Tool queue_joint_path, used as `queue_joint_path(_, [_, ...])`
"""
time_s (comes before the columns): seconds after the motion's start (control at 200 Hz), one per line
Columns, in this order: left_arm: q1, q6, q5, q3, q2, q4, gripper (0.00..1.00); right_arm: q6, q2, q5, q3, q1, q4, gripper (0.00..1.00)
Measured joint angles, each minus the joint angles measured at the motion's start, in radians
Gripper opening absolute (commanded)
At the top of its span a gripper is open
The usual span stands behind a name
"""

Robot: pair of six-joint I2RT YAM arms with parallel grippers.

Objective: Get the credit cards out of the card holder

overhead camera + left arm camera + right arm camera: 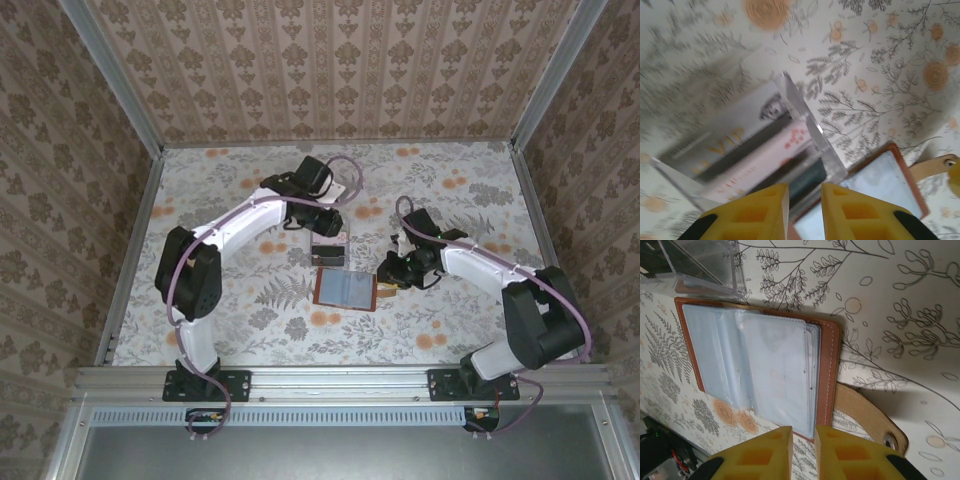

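Card holder [755,365] (spread open) lies flat, its edge at right pincer [803,436].

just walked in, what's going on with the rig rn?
Card-removal run, apparently near its end. The card holder lies open on the table, and its pockets look empty from the right wrist view. Several credit cards sit in the clear tray just beyond it. The left gripper hangs over the tray, and the right gripper over the holder's edge by the strap tab. Both have narrowly parted jaws with nothing between them.
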Motion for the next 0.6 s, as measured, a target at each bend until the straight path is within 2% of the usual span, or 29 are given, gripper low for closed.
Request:
queue_joint_path(0.11, [-0.018,-0.172,0.030,-0.062,-0.006,0.058,0.22,0.007,0.037,-0.020,-0.004,0.000,0.035,0.17])
queue_joint_path(0.215, [-0.053,-0.278,0.039,-0.084,-0.006,0.090,0.22,0.015,0.072,-0.034,-0.004,0.000,0.061,0.17])
queue_joint_path(0.445, [-0.163,-0.412,0.063,-0.128,-0.005,0.173,0.22,0.013,0.107,-0.028,-0.005,0.000,0.076,0.16])
queue_joint_path(0.6, [-0.195,-0.469,0.073,-0.154,0.007,0.212,0.22,0.000,0.110,0.005,-0.011,0.000,0.071,0.16])
